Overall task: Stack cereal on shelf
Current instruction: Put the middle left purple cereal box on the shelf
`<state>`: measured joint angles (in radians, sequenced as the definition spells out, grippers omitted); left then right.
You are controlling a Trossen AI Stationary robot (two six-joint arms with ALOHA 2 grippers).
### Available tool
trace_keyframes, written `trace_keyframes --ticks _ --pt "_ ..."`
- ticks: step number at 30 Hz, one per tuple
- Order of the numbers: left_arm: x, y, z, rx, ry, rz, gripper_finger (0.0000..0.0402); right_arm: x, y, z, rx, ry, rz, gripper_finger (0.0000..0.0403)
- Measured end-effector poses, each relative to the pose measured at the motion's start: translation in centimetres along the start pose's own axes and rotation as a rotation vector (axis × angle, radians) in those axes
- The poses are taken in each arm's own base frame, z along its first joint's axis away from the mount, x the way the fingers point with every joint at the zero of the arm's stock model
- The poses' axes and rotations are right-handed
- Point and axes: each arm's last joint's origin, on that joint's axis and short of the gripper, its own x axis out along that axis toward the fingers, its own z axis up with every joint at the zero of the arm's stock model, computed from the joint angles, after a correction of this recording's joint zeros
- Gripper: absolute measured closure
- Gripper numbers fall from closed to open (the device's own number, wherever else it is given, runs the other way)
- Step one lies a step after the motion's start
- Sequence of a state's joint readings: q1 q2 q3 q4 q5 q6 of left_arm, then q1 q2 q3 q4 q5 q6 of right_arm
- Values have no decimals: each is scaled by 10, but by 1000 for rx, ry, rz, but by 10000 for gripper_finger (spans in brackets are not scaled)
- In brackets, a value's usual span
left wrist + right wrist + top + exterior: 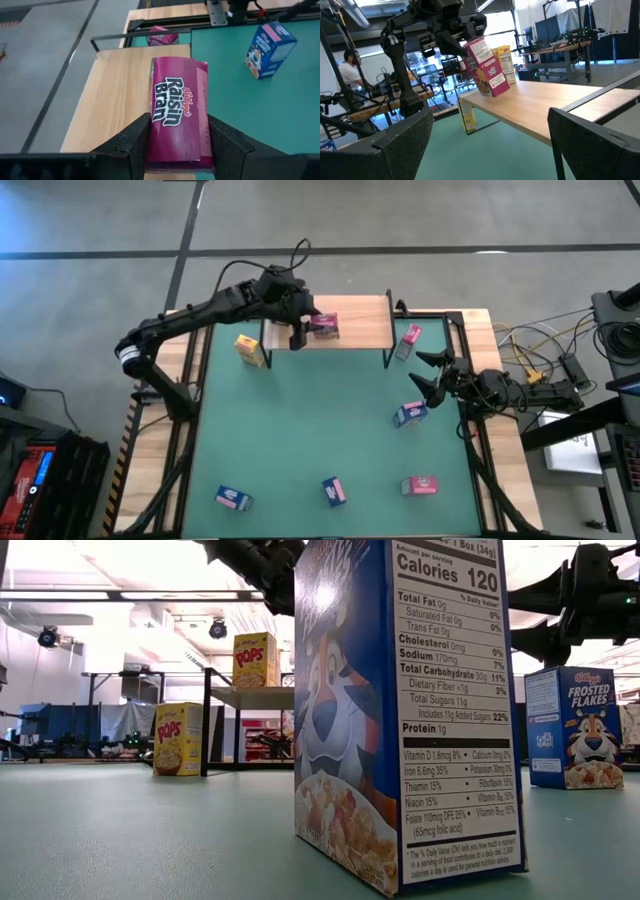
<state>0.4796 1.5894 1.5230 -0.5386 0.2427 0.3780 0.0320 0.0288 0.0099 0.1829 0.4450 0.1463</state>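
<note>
Right up against the low camera, a blue Frosted Flakes box [400,710] is seen standing upright on the green mat [310,440]. Farther back, a pink Raisin Bran box [179,115] is clamped between the fingers of the left gripper [177,145] and held tilted over the wooden shelf [360,325], near its left half. A yellow Pops box [255,660] is also parked on the shelf. Off at the mat's right edge, the right gripper [428,372] is spread wide with nothing in it, a blue box [409,414] just beside it.

Open green mat [310,430] mid-table — boxes only around edges, shelf [355,330] at far side
</note>
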Motion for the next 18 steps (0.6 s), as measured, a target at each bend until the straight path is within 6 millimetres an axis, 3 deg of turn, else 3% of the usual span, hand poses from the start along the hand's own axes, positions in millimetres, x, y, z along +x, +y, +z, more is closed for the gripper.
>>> trace_keyframes --ticks 18 --pt "-12 51 -17 -27 -37 107 253 0 0 0 0 0 0 19"
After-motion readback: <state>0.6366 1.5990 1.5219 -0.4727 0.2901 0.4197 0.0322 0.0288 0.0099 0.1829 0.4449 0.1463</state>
